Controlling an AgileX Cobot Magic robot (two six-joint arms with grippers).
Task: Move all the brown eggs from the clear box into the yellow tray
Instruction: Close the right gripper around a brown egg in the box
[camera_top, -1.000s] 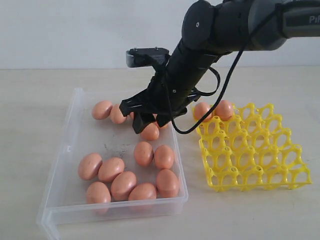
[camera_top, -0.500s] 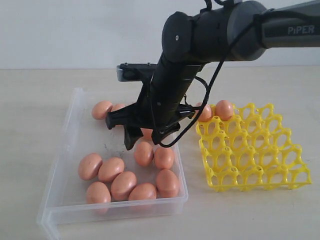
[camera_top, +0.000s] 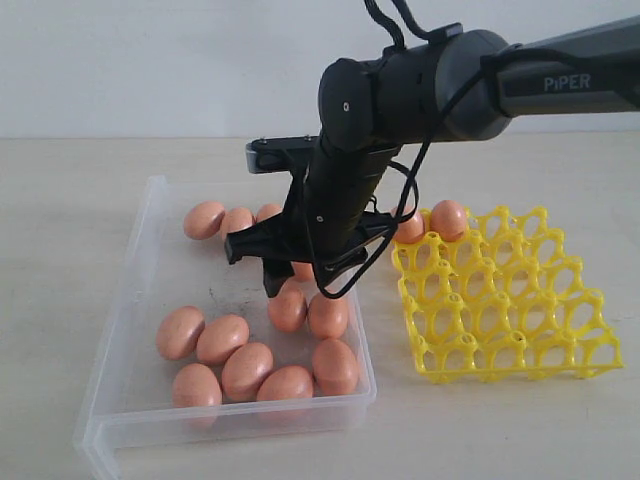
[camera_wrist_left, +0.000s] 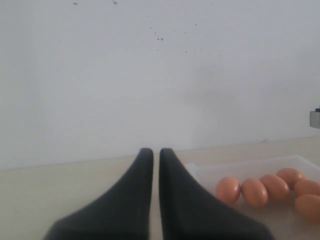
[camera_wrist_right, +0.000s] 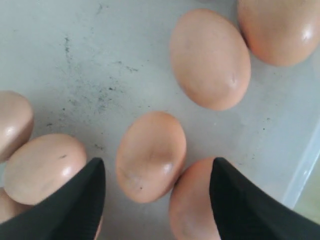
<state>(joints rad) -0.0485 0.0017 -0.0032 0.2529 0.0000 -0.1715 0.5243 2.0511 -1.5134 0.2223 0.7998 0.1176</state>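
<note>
Brown eggs (camera_top: 247, 370): roughly a dozen lie loose in the clear box (camera_top: 115, 330), a short row at the far end, a pair mid-floor, and a tight cluster against the near wall. Two more eggs (camera_top: 448, 220) sit side by side in the far-left corner cups of the yellow tray (camera_top: 510, 320), which stands just beside the box on the right with its other cups unfilled. Box floor: dark specks, seen in the right wrist view. Right gripper (camera_top: 258, 265): reaches across into the box and hangs low over the mid-floor pair, jaws spread wide and holding nothing. One egg (camera_wrist_right: 150, 155) lies between the fingers (camera_wrist_right: 75, 205); a neighbouring egg (camera_wrist_right: 192, 200) sits close to the other finger, contact not discernible. Left gripper (camera_wrist_left: 156, 155): off to the side of the box, well above the table (camera_top: 60, 200), jaws drawn together to a thin slit, nothing between them.
</note>
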